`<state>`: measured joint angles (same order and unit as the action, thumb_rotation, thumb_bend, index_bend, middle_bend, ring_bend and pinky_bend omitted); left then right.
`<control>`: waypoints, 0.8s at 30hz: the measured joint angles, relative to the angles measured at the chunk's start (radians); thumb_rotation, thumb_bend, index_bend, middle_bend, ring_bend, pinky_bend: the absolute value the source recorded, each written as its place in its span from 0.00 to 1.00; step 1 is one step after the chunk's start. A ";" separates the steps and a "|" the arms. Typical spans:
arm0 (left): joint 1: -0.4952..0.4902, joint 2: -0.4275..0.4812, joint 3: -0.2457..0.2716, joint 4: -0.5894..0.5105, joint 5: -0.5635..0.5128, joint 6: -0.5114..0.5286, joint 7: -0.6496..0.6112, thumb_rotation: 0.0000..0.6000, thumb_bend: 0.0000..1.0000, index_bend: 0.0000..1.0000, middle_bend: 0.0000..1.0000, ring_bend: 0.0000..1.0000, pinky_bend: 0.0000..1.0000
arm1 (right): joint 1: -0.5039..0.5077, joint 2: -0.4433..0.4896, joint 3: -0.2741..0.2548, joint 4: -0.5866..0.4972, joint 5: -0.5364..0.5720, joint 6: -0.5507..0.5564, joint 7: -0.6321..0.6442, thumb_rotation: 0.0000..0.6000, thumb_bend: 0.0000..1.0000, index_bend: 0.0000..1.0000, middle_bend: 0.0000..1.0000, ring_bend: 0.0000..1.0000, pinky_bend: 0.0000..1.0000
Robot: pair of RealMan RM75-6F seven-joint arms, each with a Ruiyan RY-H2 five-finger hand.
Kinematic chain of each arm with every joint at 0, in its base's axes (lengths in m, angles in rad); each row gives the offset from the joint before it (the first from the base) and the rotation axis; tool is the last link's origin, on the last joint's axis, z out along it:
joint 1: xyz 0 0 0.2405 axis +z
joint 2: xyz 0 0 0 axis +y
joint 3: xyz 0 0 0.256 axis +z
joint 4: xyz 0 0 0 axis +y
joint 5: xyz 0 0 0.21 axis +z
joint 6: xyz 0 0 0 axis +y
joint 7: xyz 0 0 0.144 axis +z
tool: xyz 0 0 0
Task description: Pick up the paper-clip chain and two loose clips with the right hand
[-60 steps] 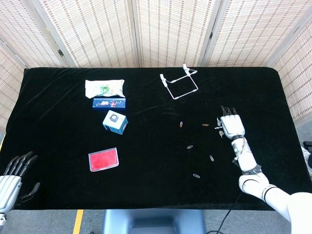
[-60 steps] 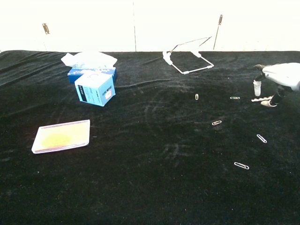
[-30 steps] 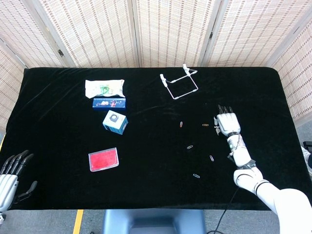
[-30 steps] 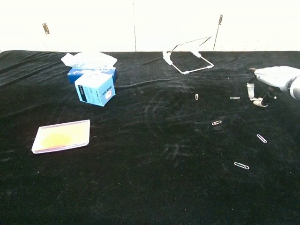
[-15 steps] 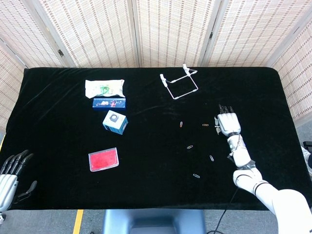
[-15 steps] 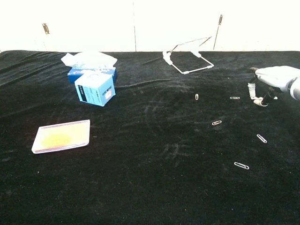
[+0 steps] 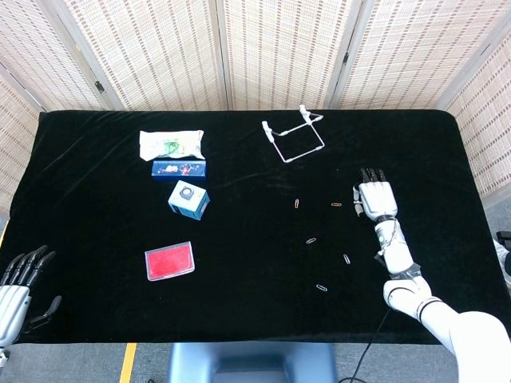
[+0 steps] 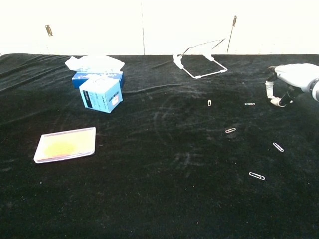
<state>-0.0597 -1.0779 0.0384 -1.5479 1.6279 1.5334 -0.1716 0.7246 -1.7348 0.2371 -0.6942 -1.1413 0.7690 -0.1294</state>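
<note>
Several loose paper clips lie on the black cloth; the nearest to my right hand is a clip (image 7: pixel 336 205) (image 8: pixel 249 104) just to its left. Others lie at mid-table (image 7: pixel 298 204) (image 8: pixel 209 102) and closer to me (image 7: pixel 346 258) (image 8: pixel 278 147). A pale chain-like loop (image 7: pixel 293 137) (image 8: pixel 200 64) sits in a rough square at the back centre. My right hand (image 7: pixel 376 199) (image 8: pixel 288 79) hovers palm down at the right, fingers curled, holding nothing. My left hand (image 7: pixel 17 287) hangs at the bottom left, off the table, fingers spread and empty.
On the left stand a crumpled white packet (image 7: pixel 171 144), a flat blue box (image 7: pixel 179 168), a small blue cube box (image 7: pixel 188 199) (image 8: pixel 101 94) and a red card case (image 7: pixel 168 261) (image 8: pixel 65 144). Wicker screens close the back. The table's right edge (image 7: pixel 479 199) runs near my right hand.
My right hand first slid left toward the nearest clip, then drew slightly back to the right. My left hand barely moved at the frame's corner. The clips have not moved.
</note>
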 measured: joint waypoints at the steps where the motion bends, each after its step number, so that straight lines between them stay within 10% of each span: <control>1: 0.000 0.000 0.000 0.000 0.000 0.000 0.000 1.00 0.44 0.00 0.00 0.00 0.00 | -0.002 0.001 0.000 -0.002 -0.002 0.004 0.003 1.00 0.47 0.87 0.13 0.03 0.00; 24: 0.000 0.000 0.001 0.000 0.004 0.002 -0.002 1.00 0.44 0.00 0.00 0.00 0.00 | -0.021 0.074 0.017 -0.136 -0.003 0.091 -0.074 1.00 0.50 0.93 0.17 0.04 0.00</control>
<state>-0.0599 -1.0783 0.0389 -1.5478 1.6319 1.5358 -0.1736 0.7036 -1.6607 0.2546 -0.8303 -1.1440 0.8596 -0.2030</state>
